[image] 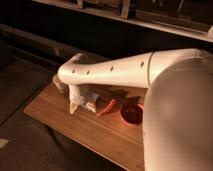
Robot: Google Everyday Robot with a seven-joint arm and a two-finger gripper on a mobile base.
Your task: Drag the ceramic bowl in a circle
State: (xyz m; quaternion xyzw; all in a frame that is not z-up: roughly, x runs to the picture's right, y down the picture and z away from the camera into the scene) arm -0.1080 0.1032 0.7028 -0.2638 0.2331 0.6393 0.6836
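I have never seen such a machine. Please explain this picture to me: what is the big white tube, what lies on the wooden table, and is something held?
The white tube is a robot's arm, reaching from the right over a wooden table. The large white shape at the right is a nearer part of the same robot. There is only one picture, looking down along the arm; where the camera is mounted cannot be told. At the arm's end the hand hangs over the table's left part, open, and it holds nothing that I can see. On the table lie a red-orange ceramic bowl and, left of it, a slim orange carrot-shaped thing. The hand is apart from the bowl. Something pale beside the hand I cannot identify.
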